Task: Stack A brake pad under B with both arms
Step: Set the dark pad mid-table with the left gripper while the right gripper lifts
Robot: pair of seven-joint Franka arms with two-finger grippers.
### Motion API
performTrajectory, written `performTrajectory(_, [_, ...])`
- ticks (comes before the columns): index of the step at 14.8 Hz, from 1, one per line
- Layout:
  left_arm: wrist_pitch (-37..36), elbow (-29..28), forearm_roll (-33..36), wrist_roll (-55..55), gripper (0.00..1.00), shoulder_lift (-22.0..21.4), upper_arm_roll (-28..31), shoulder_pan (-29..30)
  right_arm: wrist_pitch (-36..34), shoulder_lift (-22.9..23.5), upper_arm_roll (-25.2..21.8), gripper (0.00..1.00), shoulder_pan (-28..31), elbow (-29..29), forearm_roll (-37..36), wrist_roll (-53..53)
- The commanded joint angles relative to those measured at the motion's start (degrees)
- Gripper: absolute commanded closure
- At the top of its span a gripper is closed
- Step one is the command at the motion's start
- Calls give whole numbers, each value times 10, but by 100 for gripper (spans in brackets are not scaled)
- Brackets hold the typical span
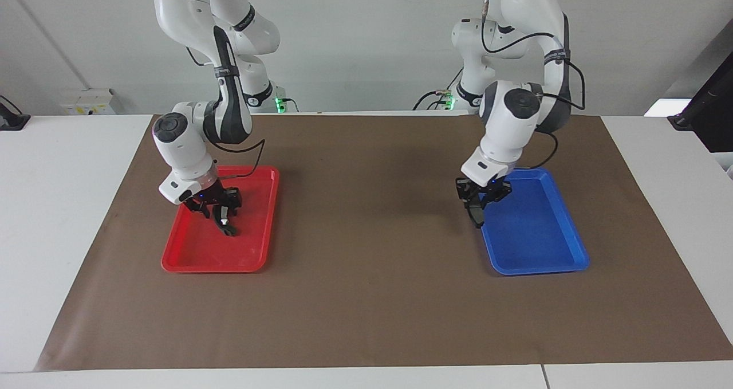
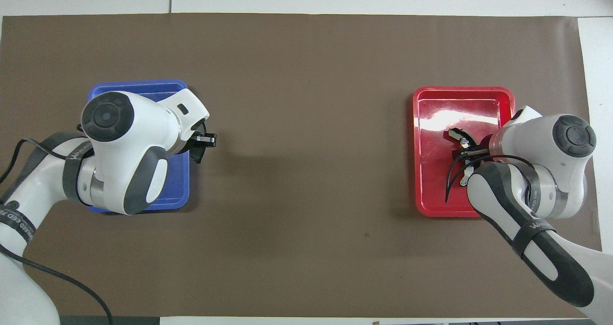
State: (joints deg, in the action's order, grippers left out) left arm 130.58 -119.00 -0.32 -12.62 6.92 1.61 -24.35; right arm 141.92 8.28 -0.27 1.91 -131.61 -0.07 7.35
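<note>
1. Starting lowest in the facing frame, the brown mat (image 1: 366, 309) is what both trays lie on, well apart from each other.
2. Higher up in the frame's left half, the red tray (image 1: 189, 260) has B (image 1: 228, 226) over its floor. B's lower tip is at or just above the tray; I cannot tell which.
3. The right gripper (image 1: 220, 208) is closing on B's upper part. B looks like stiff metal-backed friction material, likely heavy for its length. A grip near its middle would probably keep the long crescent from swinging, and the silver strip may be slippery under the pads.
4. In the frame's right half, the blue tray (image 1: 550, 263) lies at the same height in the frame as the red one. The A brake pad (image 1: 476, 216) hangs at the tray edge that faces the middle of the mat.
5. The left gripper (image 1: 481, 197) appears clamped on that pad from above. The pad is short, flat and rigid, so it should carry easily when pinched across its width. It must be laid flat to serve as a base.
</note>
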Motion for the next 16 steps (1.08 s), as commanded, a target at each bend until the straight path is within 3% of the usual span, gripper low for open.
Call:
performTrajectory(1, [9,43,-2,-73,82,37,10,-60,-5,-6,4,100,4,5,13,-5])
performTrajectory(5, [17,122,0,-110,78,125,9,-112,-69,-12,4,100,3,42,12,-8])
performTrajectory(10, [59,126,2,-109,69,165,10,-146,-136,-20,7,100,-5,86,12,-11])
performTrajectory(12, [55,126,2,-109,51,164,10,-146,-152,-20,10,100,-16,100,12,-22])
performTrajectory(15, [54,119,2,-109,3,155,11,-138,-185,-20,12,100,-42,122,12,-75])
performTrajectory(16, [45,106,2,-108,2,137,13,-128,-197,-19,13,100,-55,132,12,-96])
